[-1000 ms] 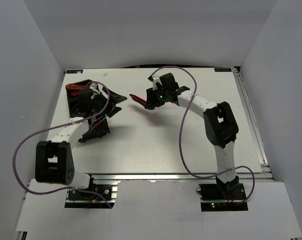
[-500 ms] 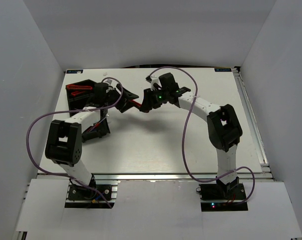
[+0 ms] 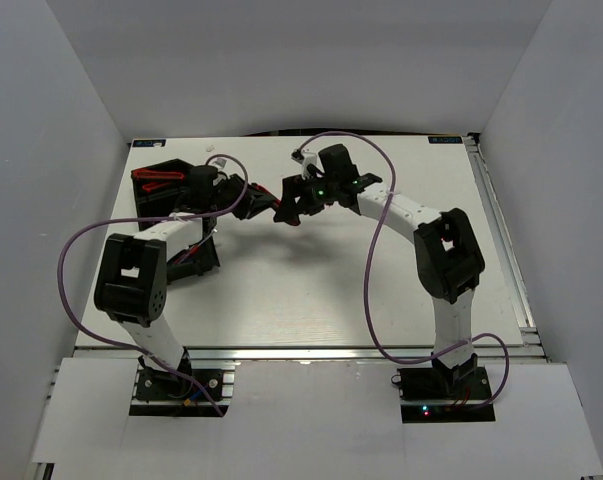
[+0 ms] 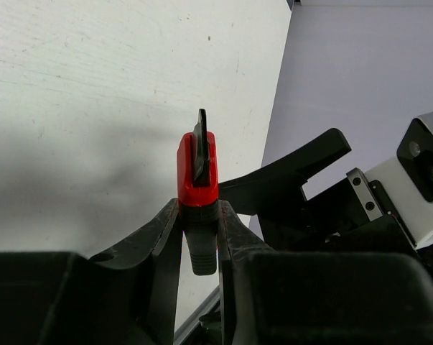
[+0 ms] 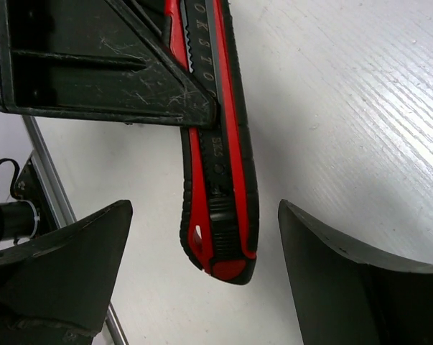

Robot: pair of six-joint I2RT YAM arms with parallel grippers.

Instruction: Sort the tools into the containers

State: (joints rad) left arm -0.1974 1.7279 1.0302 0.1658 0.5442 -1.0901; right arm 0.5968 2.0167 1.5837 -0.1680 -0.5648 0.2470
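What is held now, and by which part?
The left end effector clamps the red-and-black utility knife at one end; the right end effector is open.

The top external camera is looking steeply down from above and behind the arm bases, standing well off and taking in the whole white table [image 3: 311, 290]. The left wrist camera is sitting close behind the left gripper [image 4: 199, 210], facing along its fingers across the table top. The right wrist camera is looking down at close range past the right gripper [image 5: 203, 208]. Both wrist views are sharing the red knife [image 4: 197, 172]; the top view is covering that same spot at mid-rear.
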